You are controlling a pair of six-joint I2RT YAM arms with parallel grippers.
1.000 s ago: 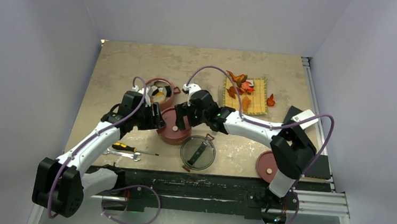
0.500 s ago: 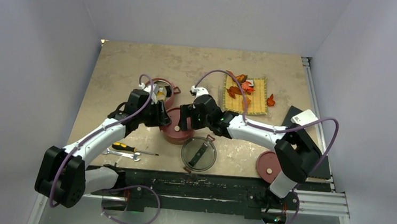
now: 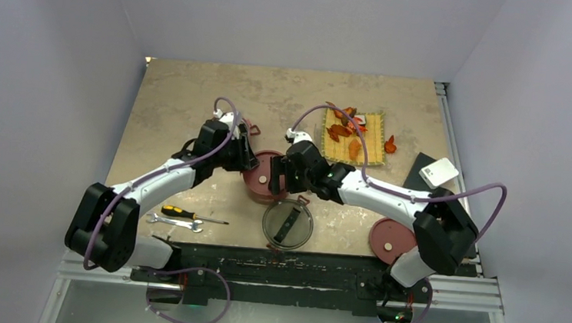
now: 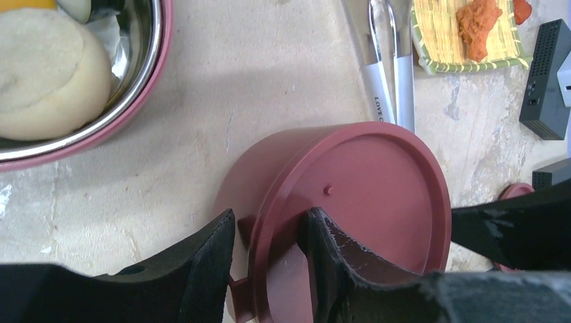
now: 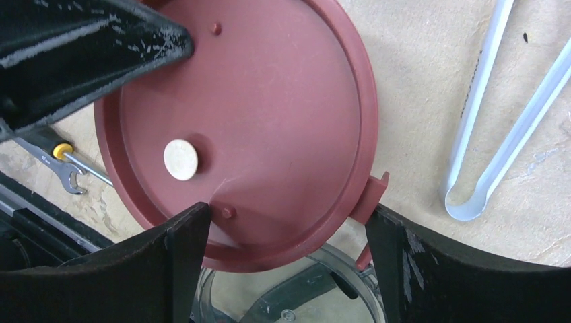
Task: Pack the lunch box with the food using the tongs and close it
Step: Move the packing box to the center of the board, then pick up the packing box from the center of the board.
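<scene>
A dusty-red lunch box bowl with its flat red lid (image 3: 265, 177) sits between both grippers. My left gripper (image 4: 269, 219) pinches its rim by the side handle, one finger outside the wall and one on the lid (image 4: 377, 195). My right gripper (image 5: 286, 215) spans the lid (image 5: 269, 114) widely, one finger at the rim and the other against the opposite handle. The second bowl (image 4: 145, 87) stands open with a beige bun (image 4: 47, 74) inside. The silver tongs (image 4: 389, 67) (image 5: 501, 128) lie on the table beyond the lidded bowl. More food (image 3: 345, 129) lies on the yellow mat (image 3: 367, 145).
The dark see-through top lid (image 3: 287, 225) lies just in front of the lidded bowl. Another red disc lid (image 3: 388, 240) is at the front right. A screwdriver (image 3: 186, 214) and wrench (image 3: 174, 222) lie at the front left. A black box (image 3: 425, 166) stands on the right.
Both arms have moved to the right with the lidded bowl between them. The left jaws have narrowed on the rim.
</scene>
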